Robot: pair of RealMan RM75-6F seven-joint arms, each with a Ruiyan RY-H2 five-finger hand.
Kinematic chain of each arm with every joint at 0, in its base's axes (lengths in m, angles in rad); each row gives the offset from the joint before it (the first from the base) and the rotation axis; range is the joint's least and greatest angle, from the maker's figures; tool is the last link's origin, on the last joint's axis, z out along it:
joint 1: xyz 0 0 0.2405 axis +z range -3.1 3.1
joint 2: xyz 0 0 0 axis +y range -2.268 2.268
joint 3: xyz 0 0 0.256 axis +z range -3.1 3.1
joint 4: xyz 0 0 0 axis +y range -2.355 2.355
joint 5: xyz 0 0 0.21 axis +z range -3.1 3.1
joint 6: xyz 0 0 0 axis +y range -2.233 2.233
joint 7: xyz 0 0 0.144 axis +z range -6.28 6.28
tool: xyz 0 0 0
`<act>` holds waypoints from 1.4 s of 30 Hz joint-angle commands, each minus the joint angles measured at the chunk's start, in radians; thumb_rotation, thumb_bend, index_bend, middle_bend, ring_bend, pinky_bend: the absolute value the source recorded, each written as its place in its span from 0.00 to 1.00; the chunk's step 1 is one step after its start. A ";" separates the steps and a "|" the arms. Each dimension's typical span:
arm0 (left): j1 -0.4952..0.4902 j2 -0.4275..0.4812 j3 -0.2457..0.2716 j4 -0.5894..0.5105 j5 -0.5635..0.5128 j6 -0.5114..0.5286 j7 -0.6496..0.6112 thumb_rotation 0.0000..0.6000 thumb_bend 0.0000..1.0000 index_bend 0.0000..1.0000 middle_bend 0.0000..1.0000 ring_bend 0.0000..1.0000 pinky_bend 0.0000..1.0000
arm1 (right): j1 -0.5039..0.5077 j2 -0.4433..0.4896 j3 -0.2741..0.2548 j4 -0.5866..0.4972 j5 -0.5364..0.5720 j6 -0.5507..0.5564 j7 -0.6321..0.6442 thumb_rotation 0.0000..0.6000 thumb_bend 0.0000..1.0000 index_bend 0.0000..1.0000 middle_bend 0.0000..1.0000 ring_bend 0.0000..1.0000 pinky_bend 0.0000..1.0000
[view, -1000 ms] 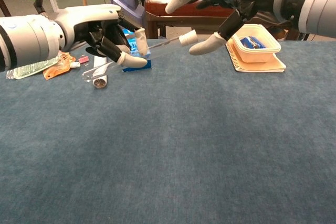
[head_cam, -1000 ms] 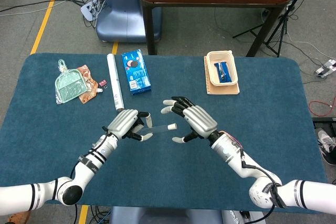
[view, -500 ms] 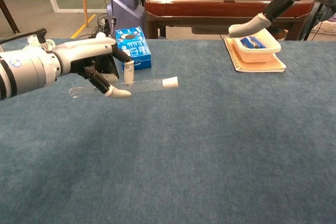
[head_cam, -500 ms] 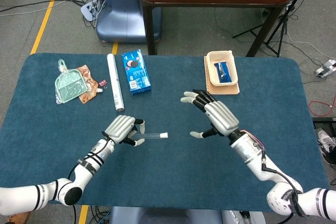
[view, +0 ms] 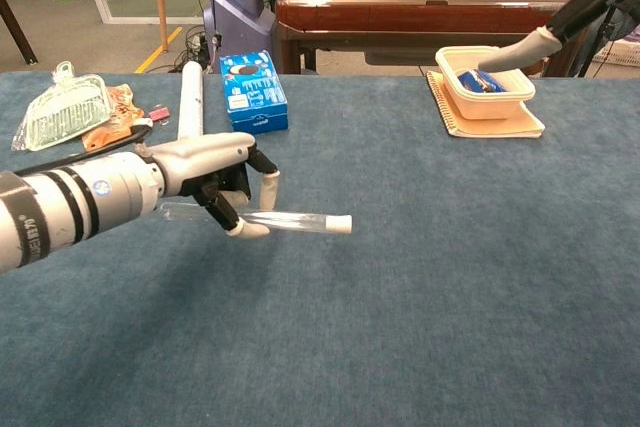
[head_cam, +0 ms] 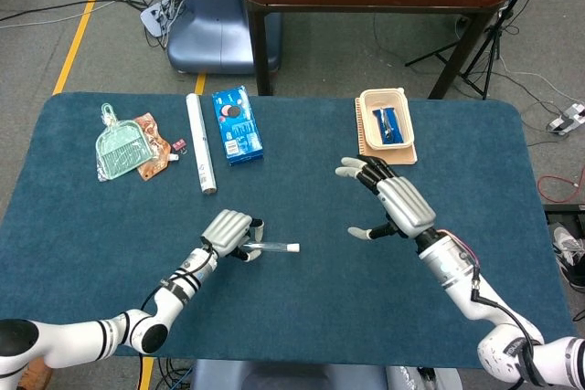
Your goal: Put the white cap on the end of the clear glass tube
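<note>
the left hand (view: pixel 215 162) has its fingers (view: pixel 243 229) wrapped around the clear glass tube (view: pixel 280 218), held level just above the blue cloth surface (view: pixel 420 277). the small white cap (view: pixel 340 224) sits on the tube's right end. the right hand (head_cam: pixel 395 205) hovers well apart, fingers spread and holding nothing.

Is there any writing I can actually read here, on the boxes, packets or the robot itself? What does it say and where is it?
Blue box: printing and a round picture on top, too small and blurred to read.
Robot's left forearm: pale lettering on a dark band, cut off and blurred, not readable.
Blue packet in the cream tray: markings too small to read.
Orange packet beside the green dustpan: print unreadable.
No text can be quoted with confidence.
</note>
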 commanded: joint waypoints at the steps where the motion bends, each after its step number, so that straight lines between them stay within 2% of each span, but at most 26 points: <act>1: -0.012 -0.025 -0.009 0.029 -0.012 -0.016 0.015 1.00 0.22 0.65 1.00 0.98 1.00 | -0.005 0.003 0.000 0.002 0.001 0.002 0.005 1.00 0.04 0.19 0.10 0.00 0.06; 13: -0.035 -0.082 -0.026 0.101 -0.101 -0.065 0.093 1.00 0.22 0.61 1.00 0.98 1.00 | -0.024 0.007 0.001 0.012 -0.001 0.008 0.024 1.00 0.04 0.19 0.10 0.00 0.06; 22: -0.039 -0.057 -0.027 0.054 -0.158 -0.083 0.144 1.00 0.23 0.48 1.00 0.97 1.00 | -0.030 0.004 0.005 0.022 -0.002 0.008 0.034 1.00 0.04 0.19 0.10 0.00 0.06; 27: -0.038 -0.034 -0.030 0.011 -0.173 -0.067 0.164 1.00 0.22 0.45 1.00 0.97 1.00 | -0.033 0.005 0.007 0.022 -0.003 0.010 0.034 1.00 0.04 0.19 0.10 0.00 0.06; 31: -0.024 0.016 -0.035 -0.063 -0.157 -0.032 0.167 1.00 0.22 0.43 1.00 0.97 1.00 | -0.042 0.019 0.005 0.021 -0.003 0.016 0.029 1.00 0.04 0.19 0.10 0.00 0.06; 36: 0.015 0.134 -0.041 -0.218 -0.128 0.043 0.172 1.00 0.23 0.39 1.00 0.95 1.00 | -0.063 0.054 -0.004 0.021 0.001 0.021 0.021 1.00 0.04 0.19 0.10 0.00 0.06; 42: 0.125 0.313 -0.048 -0.404 -0.078 0.200 0.123 1.00 0.22 0.38 0.90 0.86 1.00 | -0.113 0.118 -0.041 0.020 0.030 0.025 -0.009 1.00 0.10 0.19 0.10 0.00 0.06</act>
